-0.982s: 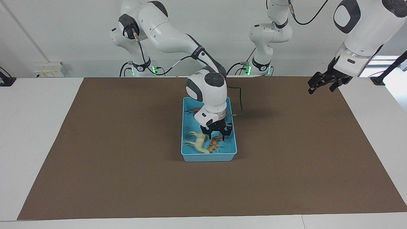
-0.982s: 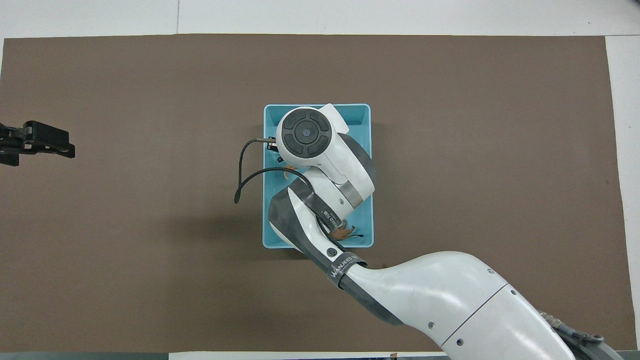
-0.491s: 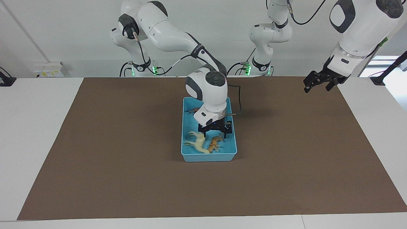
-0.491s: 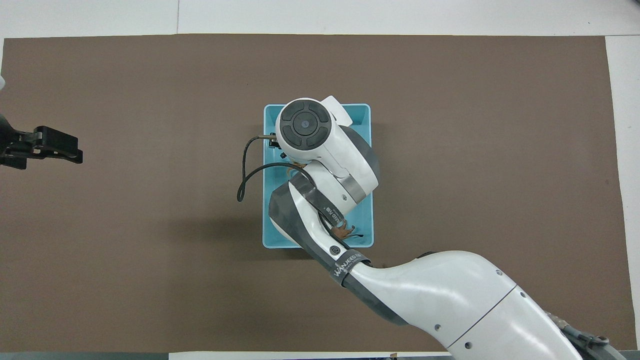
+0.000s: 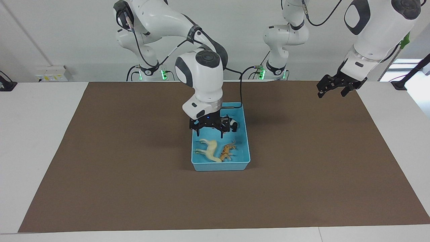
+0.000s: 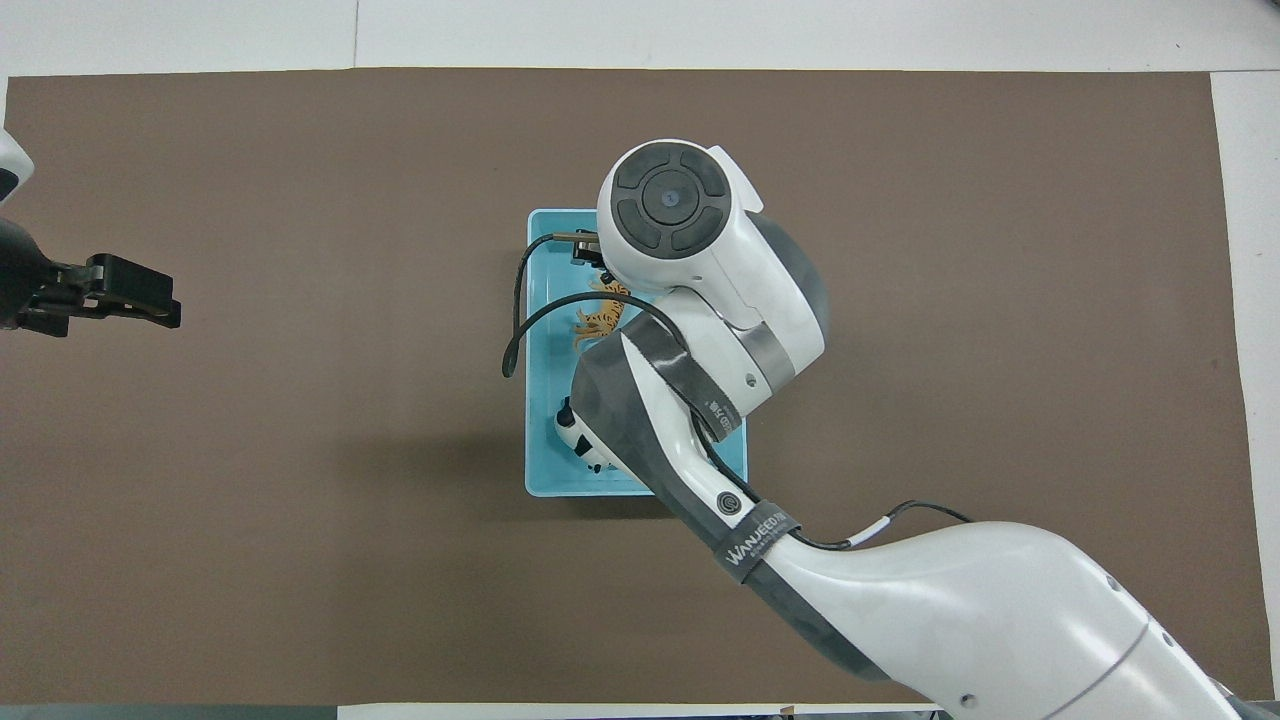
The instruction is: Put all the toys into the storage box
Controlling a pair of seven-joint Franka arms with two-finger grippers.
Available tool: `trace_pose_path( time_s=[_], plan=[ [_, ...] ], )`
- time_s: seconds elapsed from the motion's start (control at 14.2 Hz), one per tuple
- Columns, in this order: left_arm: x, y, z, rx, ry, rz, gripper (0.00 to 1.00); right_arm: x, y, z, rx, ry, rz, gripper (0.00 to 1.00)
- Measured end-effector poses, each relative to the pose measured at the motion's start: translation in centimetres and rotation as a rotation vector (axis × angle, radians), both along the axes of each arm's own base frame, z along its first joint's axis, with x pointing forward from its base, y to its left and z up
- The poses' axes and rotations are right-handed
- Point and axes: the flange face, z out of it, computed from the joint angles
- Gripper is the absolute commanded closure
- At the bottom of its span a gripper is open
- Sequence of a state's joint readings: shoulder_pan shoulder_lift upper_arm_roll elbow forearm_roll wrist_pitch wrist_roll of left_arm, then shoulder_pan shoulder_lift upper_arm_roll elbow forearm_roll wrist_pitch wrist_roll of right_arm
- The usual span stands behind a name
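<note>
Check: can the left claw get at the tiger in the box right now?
Probably not directly: the right claw and its arm hang over the box, well above the tiger. The left claw waits over the mat's end.

A large brown mat [image 5: 302, 174] covers most of the white table [image 5: 37, 141], and bare white tabletop shows around the mat at both of its short ends and along its edge farthest from the robots. Off the mat, at the right arm's end and close to the wall, a pale socket box with yellow labels [image 5: 52, 74] sits on the table's edge, and a small dark object [image 5: 6, 84] lies just beside it, closer to the table's corner. Off the mat at the left arm's end, a thin black rod [image 5: 413, 71] leans up from a dark base on the table.
</note>
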State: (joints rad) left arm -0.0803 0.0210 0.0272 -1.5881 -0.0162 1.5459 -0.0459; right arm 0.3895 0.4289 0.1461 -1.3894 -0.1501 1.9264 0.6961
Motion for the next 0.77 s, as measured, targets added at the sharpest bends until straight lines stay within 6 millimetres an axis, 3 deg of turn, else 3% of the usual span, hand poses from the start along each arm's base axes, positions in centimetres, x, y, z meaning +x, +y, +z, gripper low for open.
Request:
trace_pose_path(
  time_s=[0.42,0.63,0.77],
  plan=[
    [0.0,0.1,0.0,0.0,0.0,0.001,0.0,-1.9,-14.8,4.0,-0.041,0.027,0.064,0.0],
    [0.0,0.1,0.0,0.0,0.0,0.001,0.0,-5.1,-22.4,7.0,-0.042,0.058,0.094,0.0],
    [0.0,0.1,0.0,0.0,0.0,0.001,0.0,-7.5,-25.3,9.7,-0.054,0.074,0.098,0.0]
  ],
)
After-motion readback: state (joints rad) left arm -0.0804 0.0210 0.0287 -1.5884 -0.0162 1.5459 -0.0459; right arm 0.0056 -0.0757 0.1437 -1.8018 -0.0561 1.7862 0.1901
